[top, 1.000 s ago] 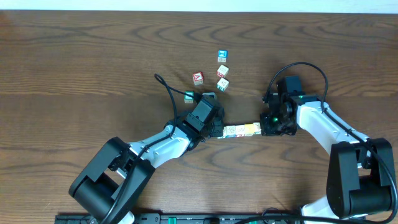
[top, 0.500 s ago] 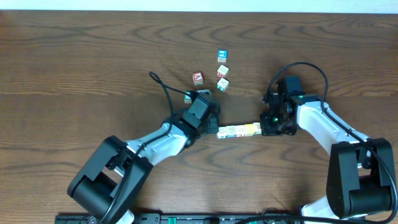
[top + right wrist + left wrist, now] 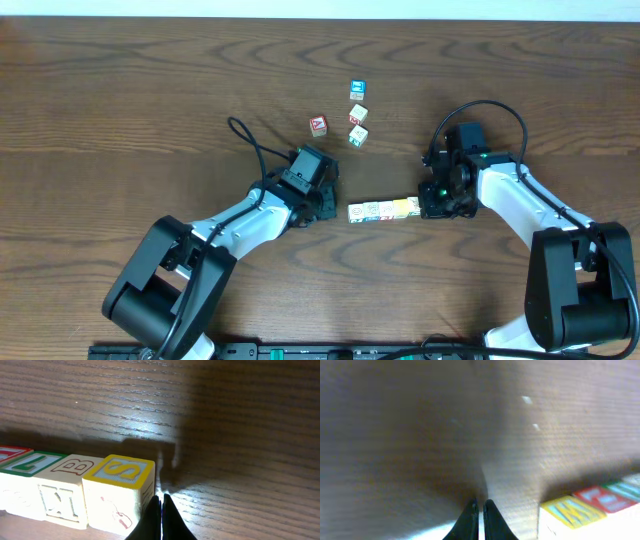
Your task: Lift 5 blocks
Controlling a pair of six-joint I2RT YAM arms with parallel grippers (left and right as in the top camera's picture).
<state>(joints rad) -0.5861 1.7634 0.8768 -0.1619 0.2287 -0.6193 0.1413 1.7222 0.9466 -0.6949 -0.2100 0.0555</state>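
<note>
Blocks (image 3: 384, 210): one row, seemingly five; yellow one (image 3: 119, 491) at its 3 o'clock end.
Loose cubes: four, at 12 o'clock of row: red (image 3: 318, 125), blue (image 3: 356, 90), pale (image 3: 358, 114), pale (image 3: 357, 135).
Left gripper (image 3: 478, 510): fingers pinched together, empty, just off the row's 9 o'clock end.
Right gripper (image 3: 161, 502): fingers pinched together, empty, beside yellow one.

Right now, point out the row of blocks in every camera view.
Overhead: the row of blocks lies mid-table, between the left gripper and the right gripper.
Left wrist: the row is in the lower right corner, right of the shut tips.
Right wrist: the row is at lower left, its yellow end block beside the tips.
Shared landmark: the wood-grain table.
</note>
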